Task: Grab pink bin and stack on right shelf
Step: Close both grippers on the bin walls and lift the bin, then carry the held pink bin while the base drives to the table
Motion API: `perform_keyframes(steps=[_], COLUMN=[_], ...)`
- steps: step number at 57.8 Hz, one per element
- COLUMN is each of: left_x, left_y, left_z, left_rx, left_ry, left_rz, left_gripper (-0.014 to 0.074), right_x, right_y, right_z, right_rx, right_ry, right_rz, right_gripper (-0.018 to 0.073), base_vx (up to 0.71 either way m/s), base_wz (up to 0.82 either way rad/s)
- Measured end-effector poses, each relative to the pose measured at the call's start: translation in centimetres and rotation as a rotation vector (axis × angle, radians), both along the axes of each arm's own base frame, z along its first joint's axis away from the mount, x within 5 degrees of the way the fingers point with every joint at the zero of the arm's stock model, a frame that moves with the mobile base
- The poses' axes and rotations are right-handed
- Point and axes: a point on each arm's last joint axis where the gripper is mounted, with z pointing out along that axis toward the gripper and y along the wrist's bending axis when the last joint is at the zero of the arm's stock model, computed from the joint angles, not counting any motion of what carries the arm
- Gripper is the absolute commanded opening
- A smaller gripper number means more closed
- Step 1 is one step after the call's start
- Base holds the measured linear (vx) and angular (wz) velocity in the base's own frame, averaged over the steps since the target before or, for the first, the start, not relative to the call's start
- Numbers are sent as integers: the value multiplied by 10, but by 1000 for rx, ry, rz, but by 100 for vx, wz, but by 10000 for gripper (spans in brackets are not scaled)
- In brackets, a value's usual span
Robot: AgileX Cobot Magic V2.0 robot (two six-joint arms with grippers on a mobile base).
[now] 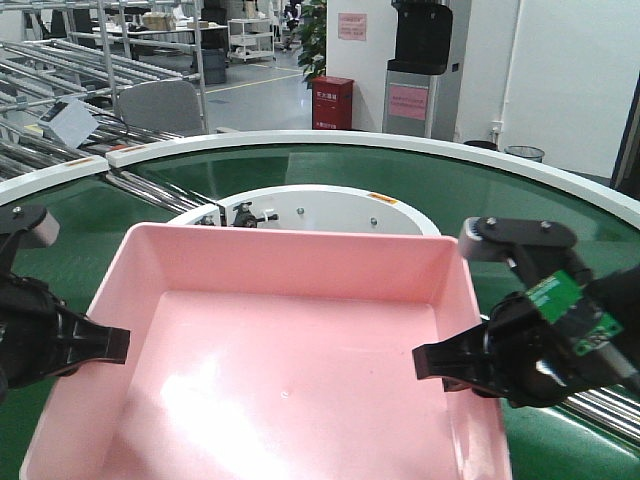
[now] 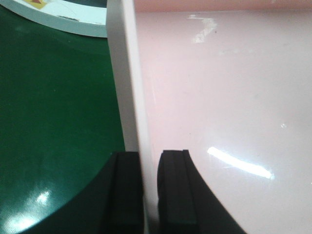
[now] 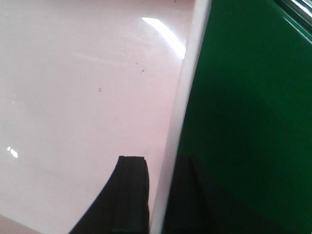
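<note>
While opposed, hands [image 1: 112,345] [image 1: 432,360] astride pink bin [image 1: 300,370].

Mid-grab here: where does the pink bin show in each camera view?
Exterior front: pink bin fills the lower centre.
Left wrist: pink bin at right, wall running down the middle.
Right wrist: pink bin at left, rim slanting down the middle.
Shared landmark: green belt outside the walls.

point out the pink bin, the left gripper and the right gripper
pink bin [image 1: 290,370], front view, on its flat bottom
left gripper [image 2: 146,161], left wrist view, midway between its fingertips
right gripper [image 3: 163,165], right wrist view, midway between its fingertips
</note>
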Motion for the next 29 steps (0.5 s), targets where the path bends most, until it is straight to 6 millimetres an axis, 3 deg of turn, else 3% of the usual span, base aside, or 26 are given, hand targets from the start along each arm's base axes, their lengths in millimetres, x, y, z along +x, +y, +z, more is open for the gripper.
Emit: perform_keyframes(steps=[9,29], left_x=[-5,-6], left_y=[-1,-2], left_z=[0,0], left_rx=[-3,-19], left_ry=[37,48], left_rz=[-8,-12], left_gripper=[-1,-1], right_x=[-12,-14], right_y=[-4,-5], right_z=[10,11], right_rx=[16,20], right_ry=[-8,-1], right_rz=[-5,-8], right_gripper=[-8,-8], base_vx=[0,0], base_wz=[0,0])
